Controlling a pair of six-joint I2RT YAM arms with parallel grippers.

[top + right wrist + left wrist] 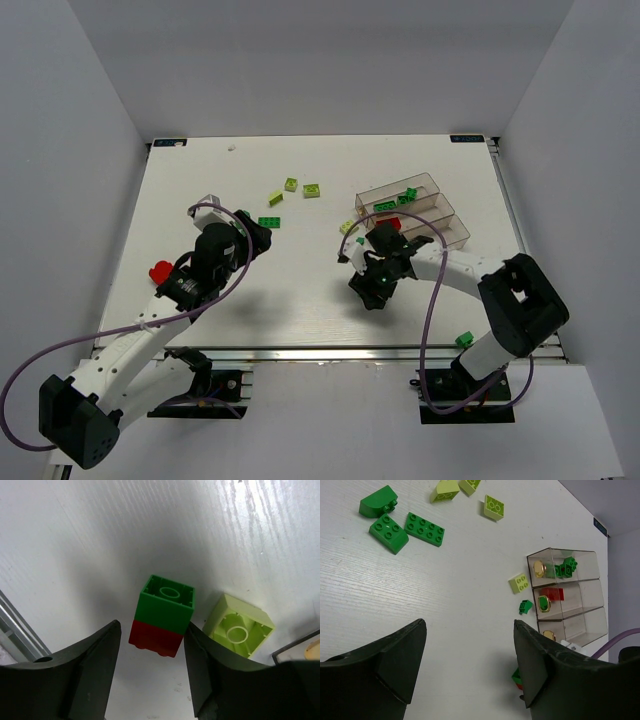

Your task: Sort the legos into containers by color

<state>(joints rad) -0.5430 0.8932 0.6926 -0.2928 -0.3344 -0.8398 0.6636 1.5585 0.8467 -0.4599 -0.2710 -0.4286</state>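
My right gripper (152, 630) is open, low over the table, with a dark green brick stacked on a red brick (162, 615) between its fingers. The stack stands upside down. A lime brick (239, 625) lies upside down just beyond the right finger. In the top view this gripper (363, 250) is just in front of the clear three-bin tray (445, 215). Green bricks (565, 567) lie in the far bin and a red one (552, 594) in the middle bin. My left gripper (469, 625) is open and empty, near a green brick (270, 222).
Loose bricks lie on the table: several green (424, 528) and lime ones (494, 507) at the far middle, a lime (520, 583) and a small green one (525, 606) beside the tray. A red brick (159, 271) lies far left, and a green one (464, 340) by the front edge.
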